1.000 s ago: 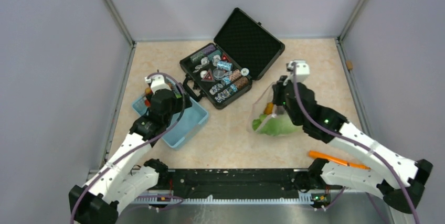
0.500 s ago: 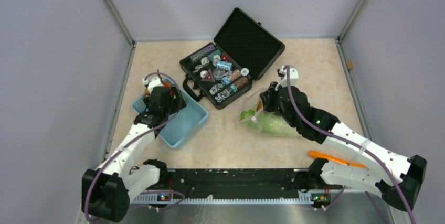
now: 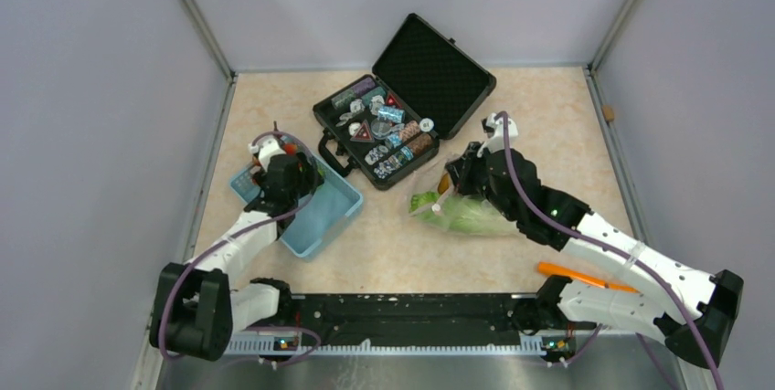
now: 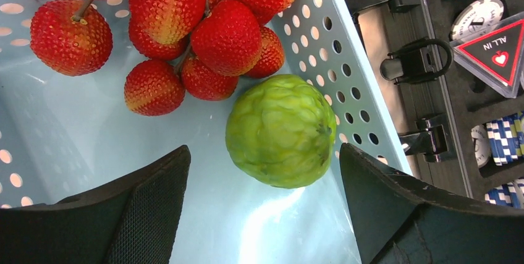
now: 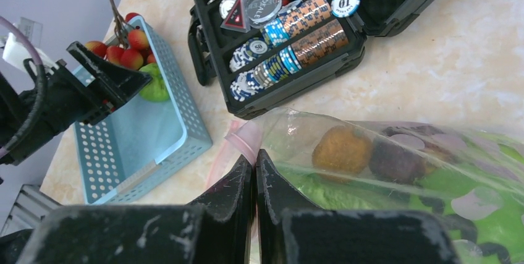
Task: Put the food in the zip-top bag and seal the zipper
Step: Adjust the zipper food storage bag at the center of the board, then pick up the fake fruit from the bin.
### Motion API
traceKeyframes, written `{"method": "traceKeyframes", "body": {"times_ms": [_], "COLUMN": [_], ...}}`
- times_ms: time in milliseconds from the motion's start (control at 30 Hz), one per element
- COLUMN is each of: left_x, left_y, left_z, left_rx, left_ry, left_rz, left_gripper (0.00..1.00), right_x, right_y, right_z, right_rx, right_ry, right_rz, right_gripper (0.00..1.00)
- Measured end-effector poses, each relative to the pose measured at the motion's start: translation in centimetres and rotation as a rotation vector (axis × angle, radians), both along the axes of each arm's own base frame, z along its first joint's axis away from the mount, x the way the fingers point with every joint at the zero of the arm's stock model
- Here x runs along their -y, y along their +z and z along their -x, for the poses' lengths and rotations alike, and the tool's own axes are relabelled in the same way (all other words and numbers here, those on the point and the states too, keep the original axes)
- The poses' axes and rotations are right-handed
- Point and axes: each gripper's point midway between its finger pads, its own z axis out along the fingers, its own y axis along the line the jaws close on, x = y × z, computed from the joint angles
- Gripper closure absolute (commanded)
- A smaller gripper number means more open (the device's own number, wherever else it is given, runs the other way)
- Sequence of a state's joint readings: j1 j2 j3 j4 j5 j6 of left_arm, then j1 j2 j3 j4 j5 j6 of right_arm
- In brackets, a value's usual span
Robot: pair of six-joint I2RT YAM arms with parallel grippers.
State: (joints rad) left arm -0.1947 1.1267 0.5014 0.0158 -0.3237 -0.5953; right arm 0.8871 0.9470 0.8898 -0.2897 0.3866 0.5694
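Observation:
My left gripper (image 4: 262, 205) is open and low inside the light blue basket (image 4: 74, 153). A green leafy ball (image 4: 281, 131) lies just past its fingertips, between them and untouched. A bunch of bumpy red fruits (image 4: 204, 35) sits behind the ball. My right gripper (image 5: 254, 160) is shut on the pink zipper (image 5: 247, 137) at one end of the zip-top bag (image 5: 426, 199). The bag lies on the table and holds an orange (image 5: 341, 148), a dark purple piece (image 5: 395, 160) and green food. In the top view the bag (image 3: 471, 216) lies right of centre.
An open black case (image 3: 402, 111) with chips and trinkets stands at the back centre, close to both the basket (image 3: 324, 212) and the bag. An orange stick-like thing (image 3: 576, 276) lies by the right arm's base. Grey walls close in the table on three sides.
My right gripper has come down and to the left, dragging the bag's mouth with it. My left gripper has come down lower into the basket and its jaws have narrowed a little.

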Motion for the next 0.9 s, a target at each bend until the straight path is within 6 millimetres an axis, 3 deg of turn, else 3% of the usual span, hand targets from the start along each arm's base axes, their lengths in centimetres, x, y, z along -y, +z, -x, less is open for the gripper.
{"method": "traceKeyframes", "body": {"times_ms": [533, 667, 733, 900], "left_x": [0.9, 0.9, 0.9, 0.8], "left_y": [-1.4, -2.7, -3.0, -3.0], "left_z": [-2.4, -1.7, -1.5, -1.4], "left_rx": [-0.028, -0.081, -0.094, -0.105], "left_ry": [0.042, 0.060, 0.068, 0.071], "left_rz": [0.087, 0.098, 0.101, 0.098], "left_gripper": [0.19, 0.27, 0.38, 0.51], "right_x": [-0.9, -0.9, -0.9, -1.0], "right_y": [0.4, 0.4, 0.4, 0.4], "right_z": [0.4, 0.4, 0.4, 0.4], "right_rx": [-0.006, -0.006, -0.005, -0.006], "right_ry": [0.045, 0.045, 0.046, 0.046], "right_rz": [-0.036, -0.036, -0.036, -0.036], "right_gripper": [0.96, 0.96, 0.96, 0.96]}}
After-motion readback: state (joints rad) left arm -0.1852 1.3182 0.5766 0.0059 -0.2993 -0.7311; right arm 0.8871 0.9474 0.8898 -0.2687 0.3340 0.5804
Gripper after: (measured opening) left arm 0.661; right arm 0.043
